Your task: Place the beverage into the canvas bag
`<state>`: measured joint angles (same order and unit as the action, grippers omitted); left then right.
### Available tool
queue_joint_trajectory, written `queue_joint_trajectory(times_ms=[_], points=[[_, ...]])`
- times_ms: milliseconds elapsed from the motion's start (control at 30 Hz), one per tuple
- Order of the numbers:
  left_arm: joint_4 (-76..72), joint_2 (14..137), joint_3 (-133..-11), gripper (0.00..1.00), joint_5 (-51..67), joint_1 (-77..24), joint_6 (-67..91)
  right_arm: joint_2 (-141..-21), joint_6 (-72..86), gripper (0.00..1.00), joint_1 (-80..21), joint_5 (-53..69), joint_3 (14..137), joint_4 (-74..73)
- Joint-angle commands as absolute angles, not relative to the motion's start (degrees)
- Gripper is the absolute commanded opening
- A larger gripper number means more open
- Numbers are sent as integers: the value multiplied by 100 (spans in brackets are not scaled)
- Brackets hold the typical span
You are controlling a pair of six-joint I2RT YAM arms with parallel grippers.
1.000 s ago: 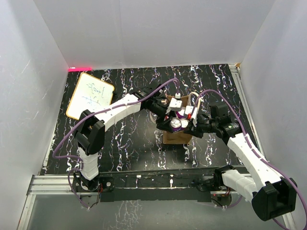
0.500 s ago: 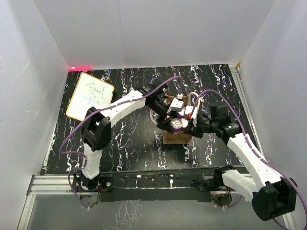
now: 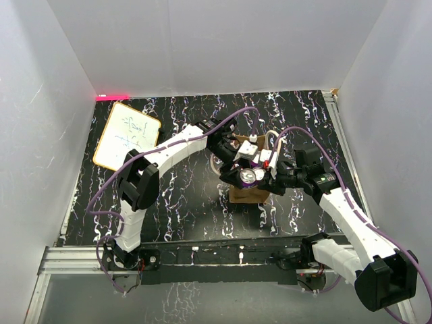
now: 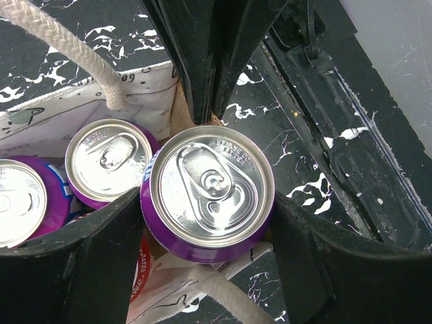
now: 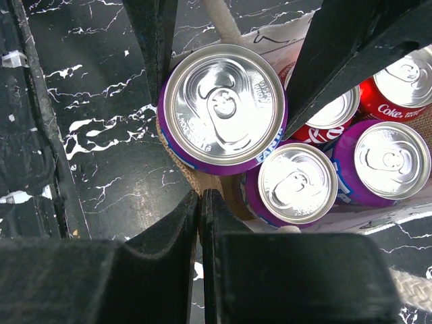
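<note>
Since 1 s ago the left arm (image 3: 169, 150) had tucked its elbow inward; the can barely shifted. The left end effector (image 4: 208, 202) gripped the purple beverage can (image 4: 212, 185) by its sides, upright over the canvas bag (image 4: 61, 101) corner and overhanging the rim. The can looked full: heavy, rigid, slick. The mid-wall grip suited it. The right end effector (image 5: 202, 202) was closed, seemingly pinching the soft rim. Packed cans (image 5: 297, 183) crowded the slot.

The left arm (image 3: 169, 152) has folded tighter. Its elbow (image 3: 138, 181) has swung toward the right edge of the desk and slightly toward the far edge, so the lower link stands steeper. The purple cable (image 3: 91, 206) beside it has shifted rightward too.
</note>
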<state>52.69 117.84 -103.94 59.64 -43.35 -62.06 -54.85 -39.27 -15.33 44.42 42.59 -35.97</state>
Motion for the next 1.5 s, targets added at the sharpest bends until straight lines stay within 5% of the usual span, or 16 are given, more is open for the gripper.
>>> queue_joint_trajectory(times_ms=[0, 1467], points=[[6381, 11949, -10281, 66, 5966, -4465, -6407, -5412, -3898, 8, -1477, 4258, 4315, -3340], [5118, 11683, -9710, 89, 5289, -4460, -5775, -5434, -3911, 8, -1481, 4228, 4257, -3323]])
